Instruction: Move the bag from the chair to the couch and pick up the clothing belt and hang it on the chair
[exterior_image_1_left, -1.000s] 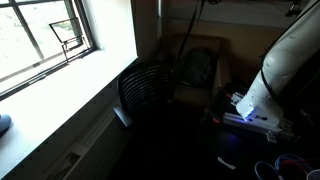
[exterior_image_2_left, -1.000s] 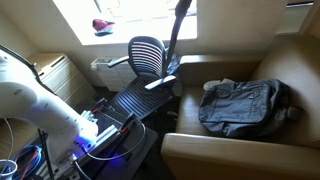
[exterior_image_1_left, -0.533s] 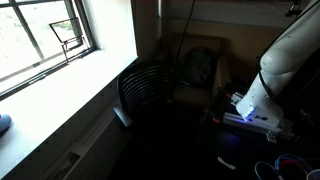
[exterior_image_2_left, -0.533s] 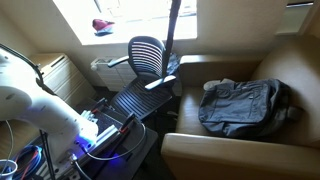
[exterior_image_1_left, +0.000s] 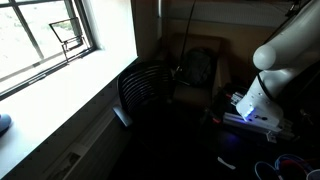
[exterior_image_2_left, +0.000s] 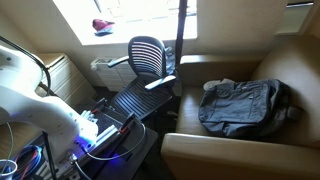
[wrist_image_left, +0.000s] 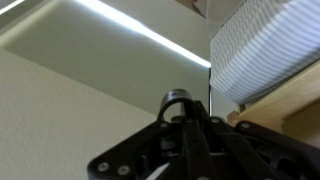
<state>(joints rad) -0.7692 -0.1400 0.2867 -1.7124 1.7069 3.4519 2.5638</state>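
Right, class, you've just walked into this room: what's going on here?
The robot's gripper is shut on the clothing belt, holding it up high. The belt dangles straight down next to the chair and is not yet hung on it. The bag already lies on the couch.

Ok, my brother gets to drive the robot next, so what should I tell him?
Gripper: shut, apparently on the clothing belt, which dangles from above the picture, just beside the chair back.
Bag: lying on the couch seat.
Done: bag is on the couch; belt is picked up.
Left: bring the belt over the chair back, drape it there, then open the gripper.
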